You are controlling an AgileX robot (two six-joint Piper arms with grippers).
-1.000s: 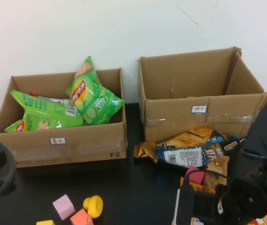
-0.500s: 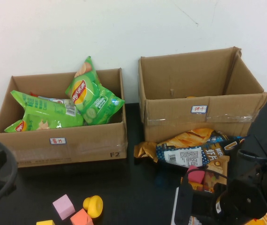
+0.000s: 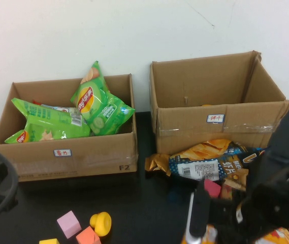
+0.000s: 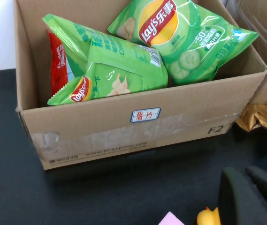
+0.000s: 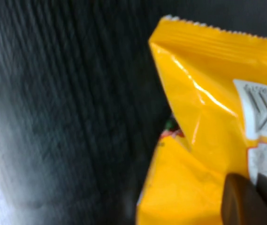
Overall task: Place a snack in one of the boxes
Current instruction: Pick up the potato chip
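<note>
The right tool [image 3: 225, 223] hangs low over the yellow snack bag [image 5: 203, 136]; its fingers are no longer spread. The slick foil could slide off a shallow pinch. The left tool [image 4: 250, 197] sits parked by the chip box [image 4: 138, 126], its fingers shut.

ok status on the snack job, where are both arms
Right gripper low over the yellow snack bag, near right of table. Left gripper parked near left, before the chips box. Nothing boxed yet.

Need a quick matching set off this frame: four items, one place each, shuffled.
1. green chip bags
2. yellow snack bag
3. pink cube
4. orange-blue snack packs

A. just under the right hand
B. in the left box
C. table, front of the right box
D. table, front of the left box

Left hand is parked near the left box.

Pairs: 1-B, 2-A, 3-D, 4-C
</note>
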